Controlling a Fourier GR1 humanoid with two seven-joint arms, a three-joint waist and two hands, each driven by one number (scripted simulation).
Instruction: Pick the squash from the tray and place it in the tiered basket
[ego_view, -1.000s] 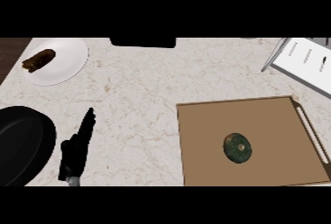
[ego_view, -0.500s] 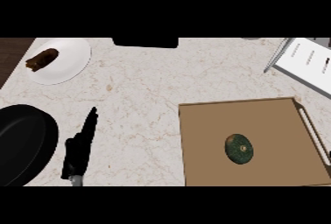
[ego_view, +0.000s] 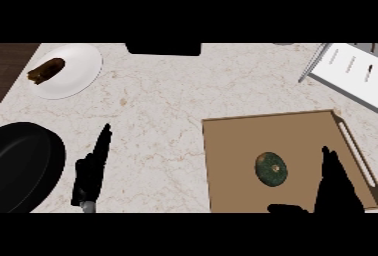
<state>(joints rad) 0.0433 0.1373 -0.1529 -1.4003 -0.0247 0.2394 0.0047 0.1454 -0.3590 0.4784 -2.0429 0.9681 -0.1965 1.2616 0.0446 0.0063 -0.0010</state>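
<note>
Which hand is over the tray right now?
The right hand, at the view's lower right, over the tray beside the squash. The left hand is over the marble counter, well left of the tray.

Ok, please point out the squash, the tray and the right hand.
squash (ego_view: 271, 169), head view, middle of its green top.
tray (ego_view: 236, 145), head view, bare brown floor.
right hand (ego_view: 334, 186), head view, its black palm.

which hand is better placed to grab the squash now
Right. The right hand is over the tray, open, with the squash just beside its fingers. The left hand lies on the counter, well left of the tray.
</note>
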